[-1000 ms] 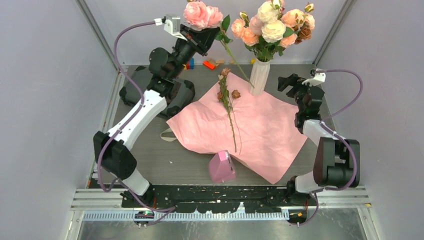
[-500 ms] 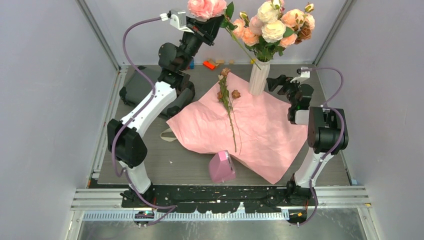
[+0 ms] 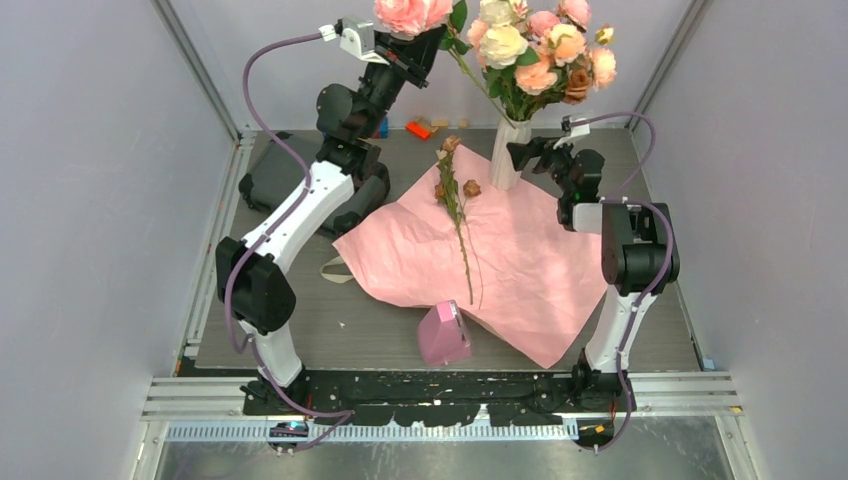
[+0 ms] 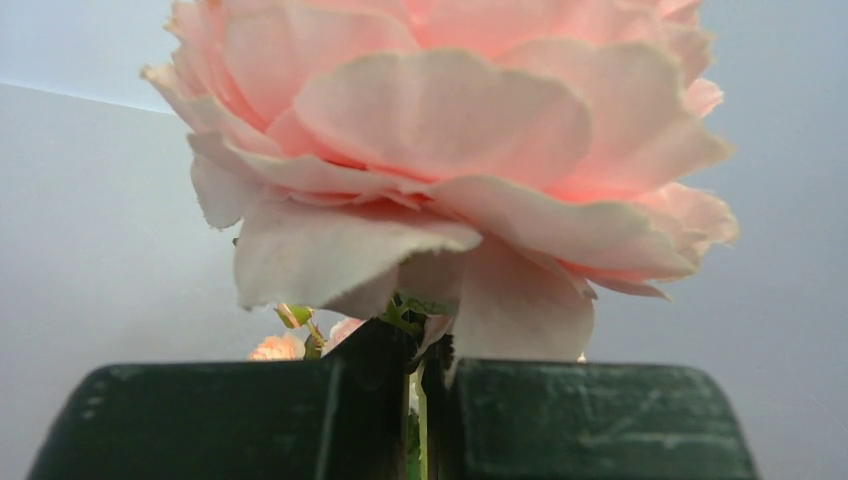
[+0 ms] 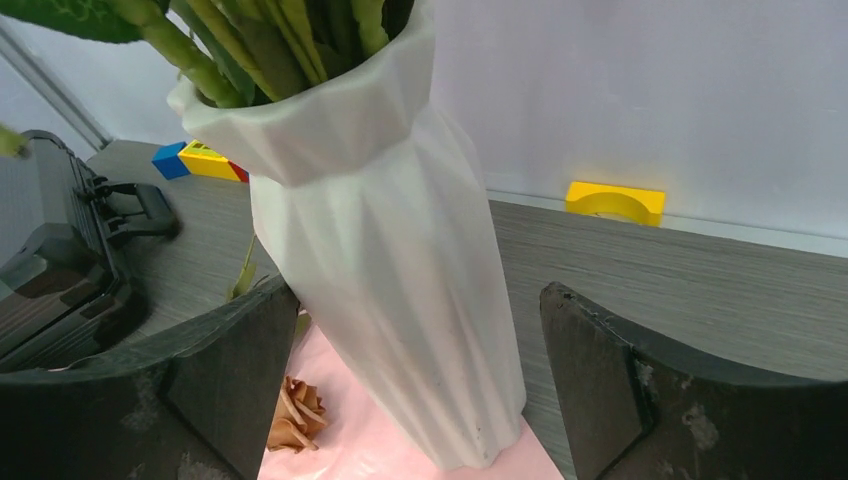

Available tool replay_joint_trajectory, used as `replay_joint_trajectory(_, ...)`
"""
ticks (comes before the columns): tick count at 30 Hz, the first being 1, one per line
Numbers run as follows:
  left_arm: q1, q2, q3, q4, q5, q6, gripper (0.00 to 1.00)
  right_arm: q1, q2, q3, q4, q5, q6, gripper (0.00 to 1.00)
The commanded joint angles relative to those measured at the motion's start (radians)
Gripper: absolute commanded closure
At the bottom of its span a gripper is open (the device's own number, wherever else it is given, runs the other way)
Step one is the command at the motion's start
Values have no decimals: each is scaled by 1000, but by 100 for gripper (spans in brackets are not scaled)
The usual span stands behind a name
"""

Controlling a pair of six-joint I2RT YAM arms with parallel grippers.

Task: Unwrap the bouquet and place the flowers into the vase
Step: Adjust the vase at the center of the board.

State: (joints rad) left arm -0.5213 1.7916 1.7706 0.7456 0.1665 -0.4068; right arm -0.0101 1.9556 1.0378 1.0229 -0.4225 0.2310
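The left tool [image 4: 420, 375] is closed on the thin green stem [image 3: 474, 84] of a large pink rose [image 4: 450, 150], gripped just beneath the bloom. In the overhead view it is held high at the upper centre of the frame, and the stem slants down to the right toward the mouth of the vase [image 3: 505, 165].

The right tool [image 5: 430, 395] is spread wide, with the vase between its fingers [image 5: 225, 385]. The finger on the left of the wrist frame is seen just beside the ribbed white wall and the one on the right stands apart from it; contact cannot be confirmed.

The vase is found right of centre in the upper part of the overhead frame, at the far edge of the wrapping paper [image 3: 520, 270]. A cluster of peach, cream and pink roses [image 3: 535, 50] is carried in it. The pale pink paper is spread open over the middle of the tabletop [image 3: 300, 330].

One stem of small brownish roses [image 3: 456, 200] is laid on the paper, left of the vase, with its blooms toward the back. A beige ribbon [image 3: 335, 272] is seen at the paper's left edge and a pink wedge-shaped object [image 3: 443, 335] at its lower edge. Coloured blocks [image 3: 425, 128] are scattered at the back of the tabletop.
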Motion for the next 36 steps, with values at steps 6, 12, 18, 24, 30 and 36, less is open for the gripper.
replay_joint_trajectory(6,0,-24,18,48,10,51,100,10,30,59,9,17,-68,6)
replay_joint_trajectory(12,0,-50,-13,48,5,67,100,45,23,41,29,11,-59,6)
replay_joint_trajectory(18,0,-89,-57,32,-17,123,100,77,5,25,36,18,-58,6)
replay_joint_trajectory(24,0,-123,-94,24,-28,156,100,93,31,33,46,109,-83,6)
replay_joint_trajectory(30,1,-138,-105,21,-27,164,100,104,64,60,55,187,-122,5)
replay_joint_trajectory(36,1,-147,-112,25,-26,164,100,119,76,83,31,211,-151,4)
